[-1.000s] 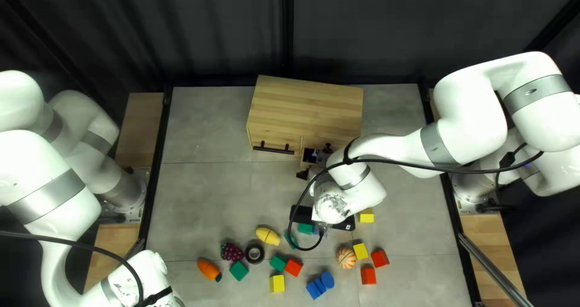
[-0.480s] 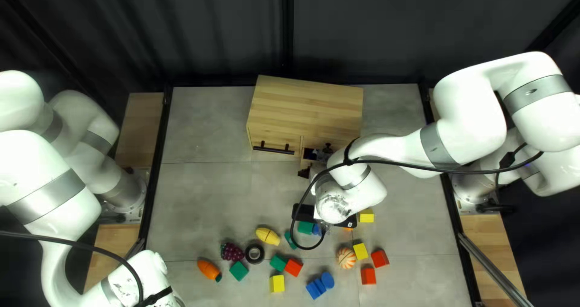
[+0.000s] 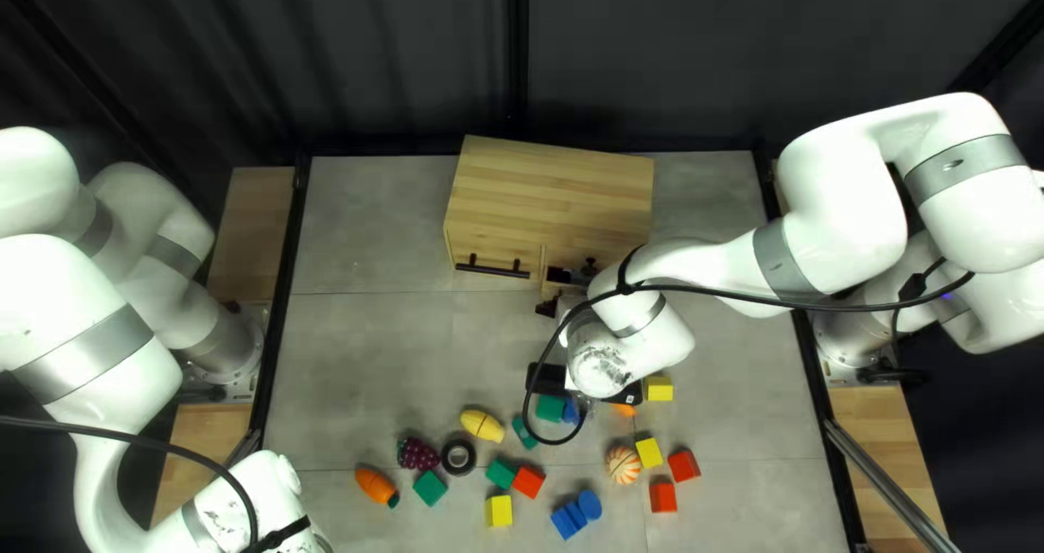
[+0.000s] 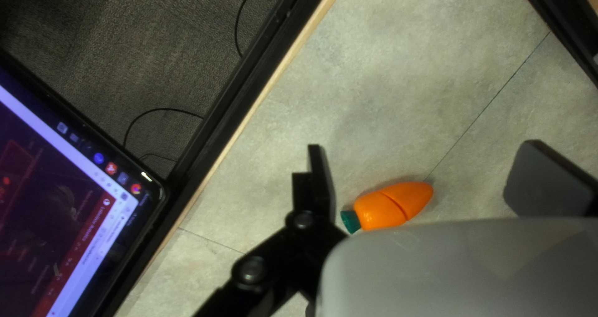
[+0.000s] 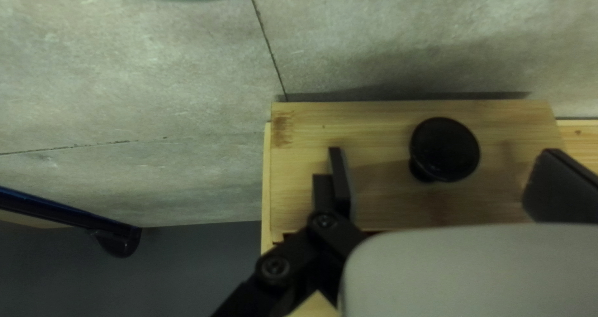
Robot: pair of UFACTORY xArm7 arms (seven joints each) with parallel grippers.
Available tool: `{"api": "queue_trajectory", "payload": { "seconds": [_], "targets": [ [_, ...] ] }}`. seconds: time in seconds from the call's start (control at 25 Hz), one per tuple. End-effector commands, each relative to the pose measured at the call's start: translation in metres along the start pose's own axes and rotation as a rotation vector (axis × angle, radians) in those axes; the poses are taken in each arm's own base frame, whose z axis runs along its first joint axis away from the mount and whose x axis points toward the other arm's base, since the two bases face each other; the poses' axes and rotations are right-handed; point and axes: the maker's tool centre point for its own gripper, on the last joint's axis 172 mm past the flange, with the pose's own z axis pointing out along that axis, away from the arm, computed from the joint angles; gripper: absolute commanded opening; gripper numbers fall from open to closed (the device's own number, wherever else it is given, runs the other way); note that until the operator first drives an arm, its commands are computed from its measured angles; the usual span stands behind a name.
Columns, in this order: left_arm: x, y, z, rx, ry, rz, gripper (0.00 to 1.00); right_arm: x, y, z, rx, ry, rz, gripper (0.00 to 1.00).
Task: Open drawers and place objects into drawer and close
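At the drawer front (image 5: 364, 122)
My right claw (image 5: 445, 158) stood spread across the knob (image 5: 445, 145); I wanted a slow, straight push.

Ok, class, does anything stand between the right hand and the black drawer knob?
Nothing visible does. In the right wrist view, the black knob shows uncovered on the wooden drawer front, framed by the open right hand.

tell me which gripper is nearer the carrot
Left. The left gripper hangs open near the carrot; the right gripper is farther off, by the black knob on the drawer.
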Motion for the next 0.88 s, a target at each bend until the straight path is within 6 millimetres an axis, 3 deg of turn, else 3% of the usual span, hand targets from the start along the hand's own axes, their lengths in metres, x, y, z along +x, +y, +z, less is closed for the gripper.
{"api": "queue_trajectory", "payload": {
  "seconds": [0.04, 0.88],
  "targets": [
    [0.000, 0.000, 0.000, 0.000, 0.000, 0.000, 1.00, -0.005, -0.003, 0.004, -0.002, -0.003, 0.004, 1.00],
    [0.000, 0.000, 0.000, 0.000, 0.000, 0.000, 1.00, -0.024, -0.010, 0.015, -0.011, -0.031, 0.011, 1.00]
  ]
}}
